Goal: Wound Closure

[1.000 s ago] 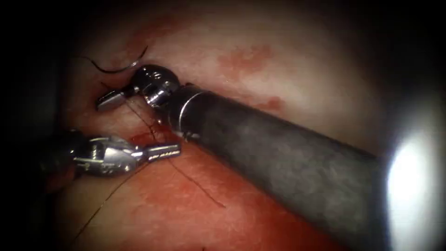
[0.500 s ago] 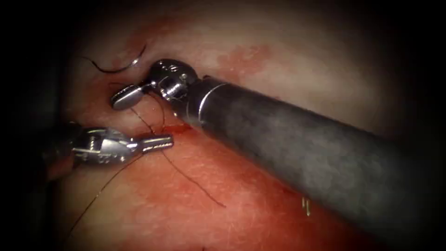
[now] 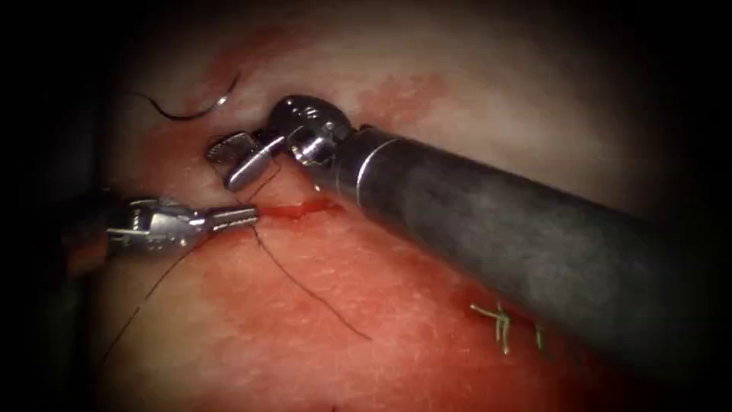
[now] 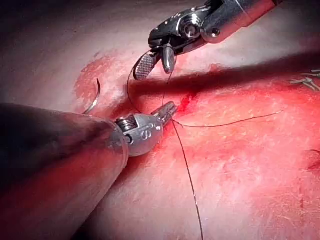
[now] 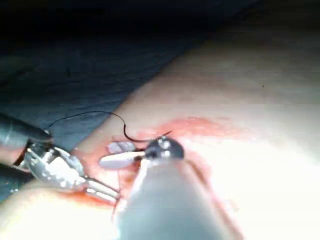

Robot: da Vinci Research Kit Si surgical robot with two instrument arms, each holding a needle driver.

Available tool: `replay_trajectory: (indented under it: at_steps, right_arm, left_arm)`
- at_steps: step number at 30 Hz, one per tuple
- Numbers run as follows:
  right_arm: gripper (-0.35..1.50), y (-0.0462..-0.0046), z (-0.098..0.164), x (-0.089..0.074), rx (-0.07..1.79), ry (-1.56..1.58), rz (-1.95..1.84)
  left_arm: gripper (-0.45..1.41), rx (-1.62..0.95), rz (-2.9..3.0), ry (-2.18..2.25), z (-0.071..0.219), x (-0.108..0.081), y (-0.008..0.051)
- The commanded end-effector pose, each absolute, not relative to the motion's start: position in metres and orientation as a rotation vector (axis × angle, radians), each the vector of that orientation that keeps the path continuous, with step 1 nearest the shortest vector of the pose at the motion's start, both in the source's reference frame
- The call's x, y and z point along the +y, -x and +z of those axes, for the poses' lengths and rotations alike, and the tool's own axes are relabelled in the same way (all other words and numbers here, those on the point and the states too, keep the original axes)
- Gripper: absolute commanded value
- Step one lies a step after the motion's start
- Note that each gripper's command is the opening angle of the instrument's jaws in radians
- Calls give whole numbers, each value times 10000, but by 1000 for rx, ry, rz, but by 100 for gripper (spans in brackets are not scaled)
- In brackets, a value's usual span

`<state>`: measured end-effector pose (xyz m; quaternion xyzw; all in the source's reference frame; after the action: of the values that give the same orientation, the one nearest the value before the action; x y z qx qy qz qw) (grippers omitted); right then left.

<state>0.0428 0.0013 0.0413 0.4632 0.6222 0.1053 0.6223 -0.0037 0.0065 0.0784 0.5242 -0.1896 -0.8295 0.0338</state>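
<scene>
The curved needle (image 3: 191, 113) lies free on the tissue (image 3: 427, 84), left of the cut (image 3: 293, 210) and above both tools; neither tool holds it, and its curve (image 4: 94, 97) rests flat on the surface. My left tool (image 3: 252, 216) is shut on the dark thread (image 3: 305, 286) at the cut's left end. From there a loose end runs down to the right, and a loop rises toward the right tool. My right tool (image 3: 225, 164) hovers just above, jaws open, holding nothing; the thread loop (image 4: 131, 87) hangs beside its jaws (image 4: 154, 71).
Red fluid stains the tissue around the cut. Pale finished stitches (image 3: 499, 324) sit lower right, beside the right tool's thick shaft (image 3: 518, 236). A long strand of thread (image 4: 187, 170) trails toward the near edge.
The right tool has drawn back to the right and upward, and its jaws have gone from shut to open. The left tool slid slightly left with the thread. The needle has not moved.
</scene>
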Motion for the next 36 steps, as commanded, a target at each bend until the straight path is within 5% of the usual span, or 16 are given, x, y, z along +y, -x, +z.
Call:
replay_trajectory:
  at_steps: [1, 4, 12, 21, 28, 36]
  right_arm:
    - [59, -435, 416, 15, 1428, -1049, 192]
    - [59, -435, 414, 13, 1454, -1022, 168]
    - [24, -428, 414, -5, 1424, -978, -51]
    - [17, -405, 402, -18, 1437, -943, -133]
    - [58, -402, 409, -22, 1360, -947, -341]
    - [63, -416, 428, -34, 1230, -974, -650]
  left_arm:
    - [-45, -581, -2552, -1613, 788, 67, 37]
    - [-45, -578, -2559, -1614, 788, 67, 35]
    - [-45, -578, -2559, -1613, 787, 66, 33]
    - [-45, -569, -2570, -1616, 784, 64, 26]
    - [-45, -567, -2577, -1617, 782, 61, 26]
    - [-45, -568, -2584, -1616, 779, 57, 28]
